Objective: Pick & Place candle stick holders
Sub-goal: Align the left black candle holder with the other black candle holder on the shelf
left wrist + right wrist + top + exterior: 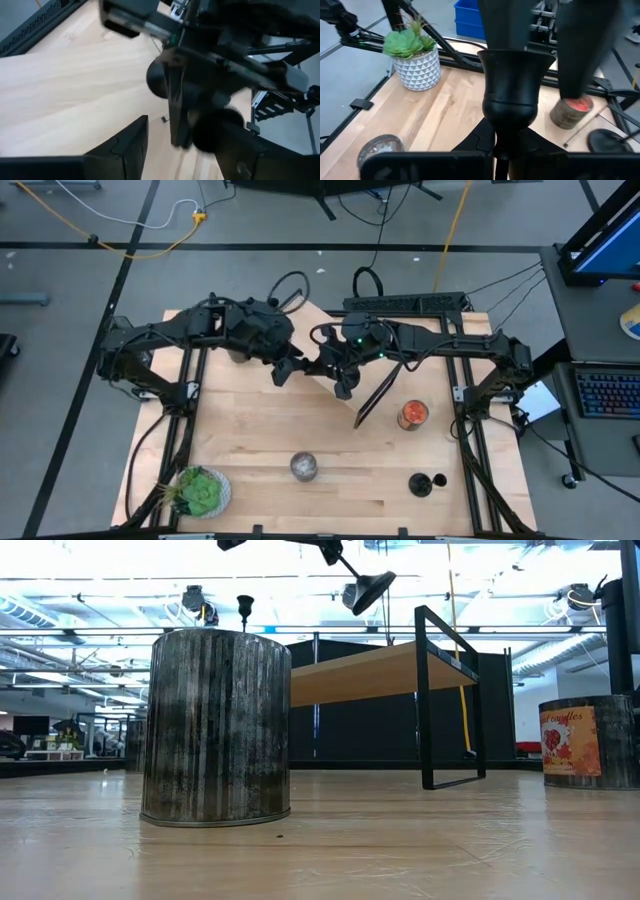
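"Holder first: where is it?"

"The candle stick holder [517,85] is in the air above the middle of the tabletop [250,430]. My right tool [343,380] is closed tight on its stem [501,147], just under the cup [517,62]. My left tool [285,370] is right beside it with its fingers spread. As far as I can see, it has hold of nothing."

"How do you expect it to handle?"

"It's black metal, so I judge it stiff and hard, and it won't give under the pads. It's likely light overall, but the round base [368,588] carries most of the weight. With a grip this high, the base wants to swing, and it hangs tilted right now."

"Slippery?"

"Probably. The stem is thin, smooth and round, so it could twist between flat pads."

"Where would you take hold, then?"

"Mid-stem, squarely across it, pressing firmly. The cup is too small, and the base too flat and wide."

"And the other one?"

"A second holder [425,483] sits near the tabletop's front edge, well apart."
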Tool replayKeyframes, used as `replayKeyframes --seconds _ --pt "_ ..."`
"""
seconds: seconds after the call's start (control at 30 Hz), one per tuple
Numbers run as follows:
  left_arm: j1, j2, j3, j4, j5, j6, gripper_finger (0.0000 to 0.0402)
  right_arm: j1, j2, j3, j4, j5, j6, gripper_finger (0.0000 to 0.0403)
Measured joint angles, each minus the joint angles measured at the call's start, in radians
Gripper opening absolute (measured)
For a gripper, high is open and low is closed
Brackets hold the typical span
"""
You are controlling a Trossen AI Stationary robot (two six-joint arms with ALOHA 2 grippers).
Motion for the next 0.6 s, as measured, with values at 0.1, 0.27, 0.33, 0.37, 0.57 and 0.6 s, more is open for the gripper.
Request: replayKeyframes --seconds 0.1,0.27,0.33,0.37,0.57,0.6 --pt "0.006 -0.014 0.002 -0.019 -0.003 -0.016 0.0209 -0.011 0.0 0.0 -0.006 0.0 0.001 0.0011" --pt "0.009 -0.043 0.0 -0.045 -0.003 -0.027 0.0209 -0.035 0.0 0.0 0.001 -0.001 0.001 0.0011" --pt "0.008 -0.053 0.002 -0.057 -0.007 -0.027 0.0209 -0.049 0.0 0.0 0.021 0.0 0.002 0.0011" --pt "0.008 -0.058 0.003 -0.067 -0.019 -0.029 0.0209 -0.058 0.0 0.0 0.033 0.0 0.002 0.0011" --pt "-0.016 -0.1 0.002 -0.2 -0.141 -0.086 0.0209 -0.131 0.0 0.0 0.153 -0.003 0.027 0.0011" --pt "-0.024 -0.105 0.001 -0.232 -0.159 -0.102 0.0209 -0.144 0.0 0.0 0.178 -0.004 0.028 0.0011"
